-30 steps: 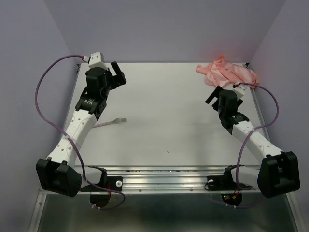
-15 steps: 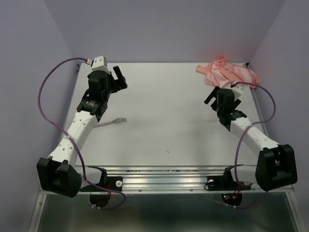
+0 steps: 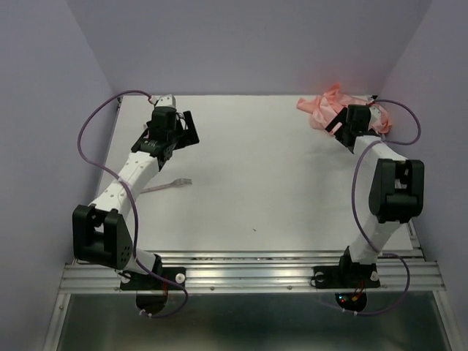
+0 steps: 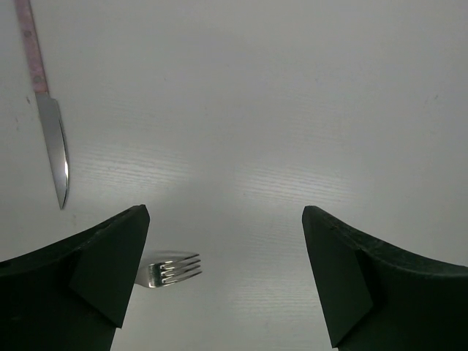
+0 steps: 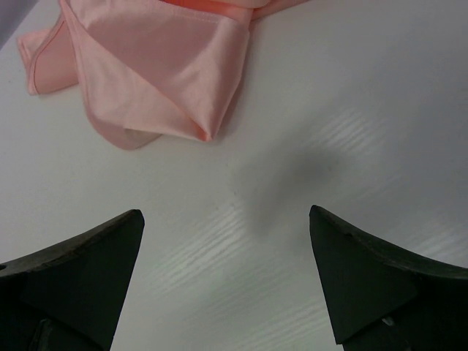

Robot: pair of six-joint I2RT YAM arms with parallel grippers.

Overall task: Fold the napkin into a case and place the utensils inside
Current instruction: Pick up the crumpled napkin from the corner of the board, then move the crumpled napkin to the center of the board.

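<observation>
The white tabletop (image 3: 263, 197) bears a crumpled salmon-pink cloth napkin (image 3: 324, 104) far right, a slim silvery fork (image 3: 175, 183) and a seemingly pink-handled knife (image 4: 52, 139) left.

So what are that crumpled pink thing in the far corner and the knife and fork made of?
The napkin looks like thin cloth with a faint sheen: soft folds and a hemmed edge. The knife and the fork seem to be polished metal at the blade and tines, which are bright with reflections. The knife's pink handle may be plastic or coated; it's hard to tell.
</observation>
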